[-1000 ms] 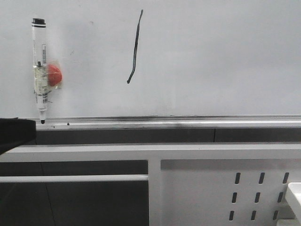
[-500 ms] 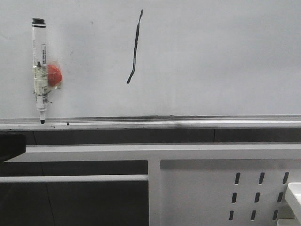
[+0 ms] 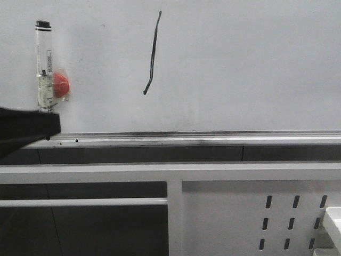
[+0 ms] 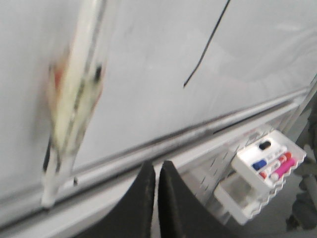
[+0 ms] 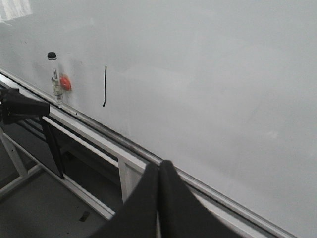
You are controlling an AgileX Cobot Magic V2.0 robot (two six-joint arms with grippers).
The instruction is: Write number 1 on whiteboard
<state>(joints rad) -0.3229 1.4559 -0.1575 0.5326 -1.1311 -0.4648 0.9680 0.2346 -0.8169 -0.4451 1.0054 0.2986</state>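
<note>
Looking forward over the frame, you see the number 1 (image 3: 153,52) drawn on the whiteboard (image 3: 240,64) as a thin black stroke, nearly vertical and slightly wavy, with a small hook at its lower end. It sits in the upper part of the board, left of centre and well above the silver tray rail (image 3: 202,137).

A marker (image 3: 44,66) is stuck upright on the board to the left of the stroke, black cap at the top, with a red blob (image 3: 61,85) just beside its barrel. Its lower end is covered in the front view by a dark shape at the left edge, probably the left arm, though blur makes that uncertain.

Left gripper (image 4: 156,171): the two dark fingers are pressed almost together with only a hairline gap and nothing between them. You see the marker blurred close by, apart from the fingers.

Right gripper (image 5: 158,173): fingers closed against each other, also holding nothing, set well back from the board.

A white tray (image 4: 267,161) hanging on the slotted frame (image 3: 256,213) below the rail holds several more markers.
</note>
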